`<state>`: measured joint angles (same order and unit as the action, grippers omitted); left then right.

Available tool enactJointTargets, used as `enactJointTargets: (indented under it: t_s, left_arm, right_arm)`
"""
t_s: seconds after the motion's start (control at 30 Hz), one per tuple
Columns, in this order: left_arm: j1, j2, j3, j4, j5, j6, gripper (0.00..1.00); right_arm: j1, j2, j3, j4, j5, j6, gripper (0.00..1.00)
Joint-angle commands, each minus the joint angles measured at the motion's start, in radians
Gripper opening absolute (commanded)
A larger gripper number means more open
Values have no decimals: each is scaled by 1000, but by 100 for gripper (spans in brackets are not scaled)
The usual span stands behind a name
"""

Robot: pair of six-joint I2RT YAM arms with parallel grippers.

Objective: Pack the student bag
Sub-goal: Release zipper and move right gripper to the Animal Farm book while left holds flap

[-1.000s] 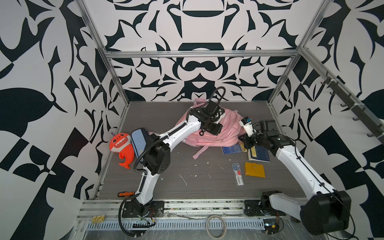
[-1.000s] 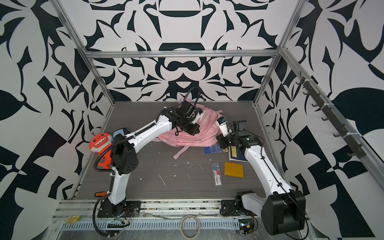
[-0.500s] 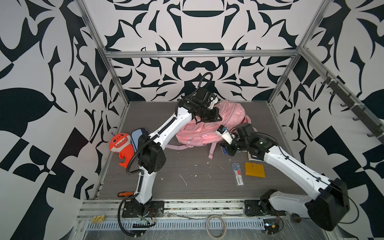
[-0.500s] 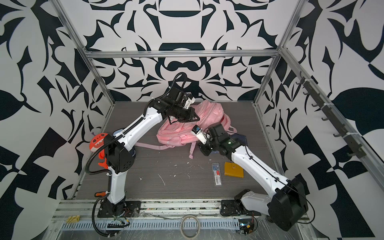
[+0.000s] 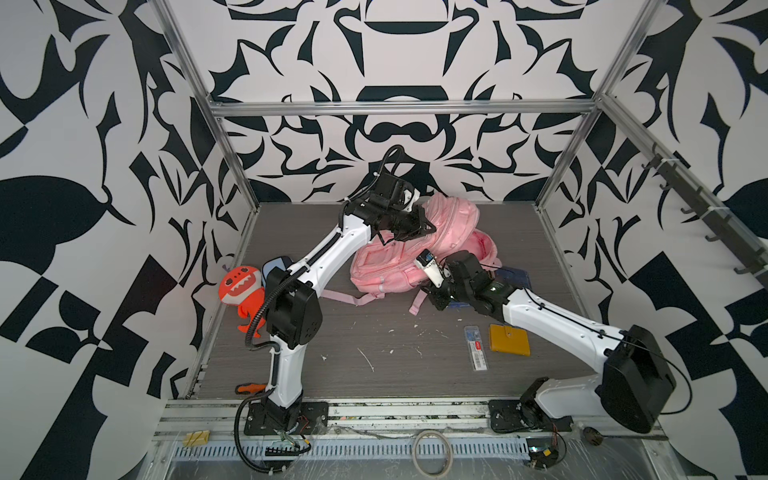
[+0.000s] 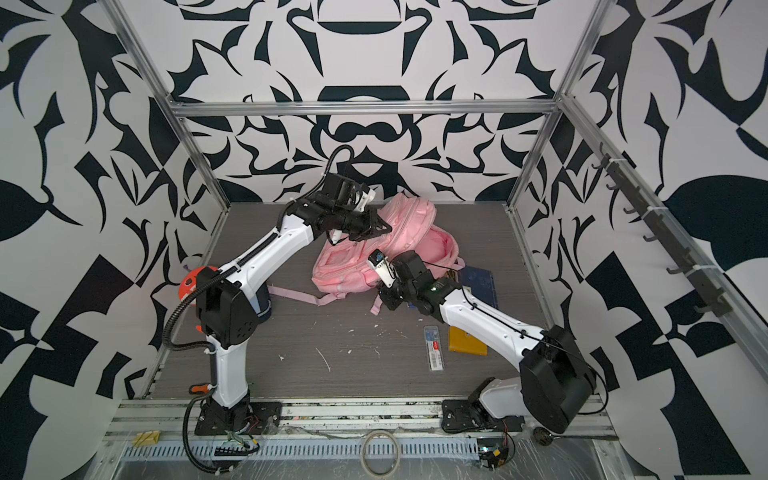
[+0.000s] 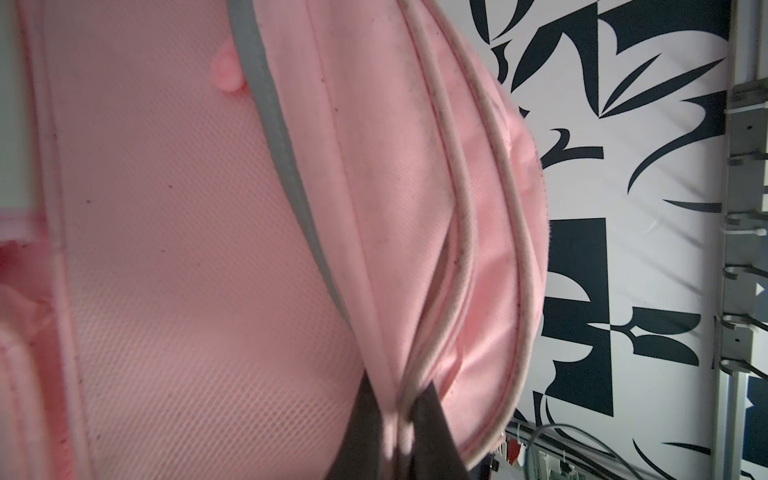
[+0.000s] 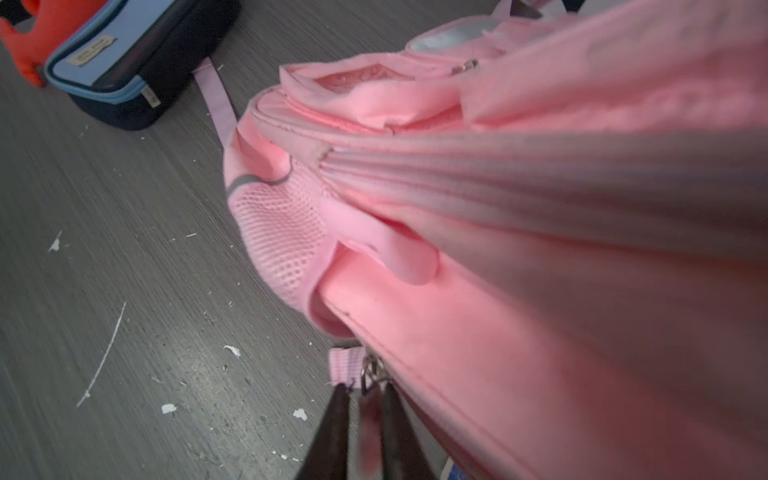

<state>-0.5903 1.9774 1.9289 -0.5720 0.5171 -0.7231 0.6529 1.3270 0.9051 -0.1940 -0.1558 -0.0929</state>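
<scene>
Bag: large soft pink fabric backpack point(image 5: 386, 270), 12 o'clock of table point(image 5: 332, 328), top raised | left gripper point(image 7: 397, 399) pinches its piped seam point(image 7: 462, 257) | right gripper point(image 8: 365, 405) narrow about zip tab point(image 8: 370, 374), hold unclear | risk: thin pinch slips, bag slumps

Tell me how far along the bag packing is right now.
Done: nothing is visibly packed. In hand: the left gripper is pinched on the piped edge of the student bag, lifting its top. The right gripper is at a zip pull on the lower edge, grip unclear. Left: the plush toy, pencil case, yellow wallet, clear pack and blue book all lie on the table outside the bag.
</scene>
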Motion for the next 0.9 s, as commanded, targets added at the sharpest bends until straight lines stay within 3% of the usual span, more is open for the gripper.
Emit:
enactJointTargets:
  t_s: [0.0,0.17,0.3,0.4,0.6,0.7,0.8,0.87]
  left_arm:
    - [73,-85,-76,106,-11,-28,0]
    - [99,-81,-118,126,-46,38,0]
    - [113,-37,-185,265,-58,-1,0]
    - [113,36,-137,284,-69,-13,0]
    - [96,89,-113,269,-87,43,3]
    - [78,63,-133,212,-144,120,44]
    - [29,27,-87,102,-206,270,99]
    - [-14,36,-15,-25,-240,375,99]
  right_arm:
    - [-48,-109,-8,39,-80,65,34]
    - [-196,-244,-66,6,-110,207,59]
    - [-379,-258,-43,-158,-71,407,67]
    - [-481,-227,-43,-254,-75,573,71]
    - [-507,-195,-138,-223,-108,856,75]
    - [-507,-196,-197,-195,-85,932,75]
    - [-506,-168,-207,-223,-57,929,75]
    - [-507,-149,-215,-226,-43,930,75]
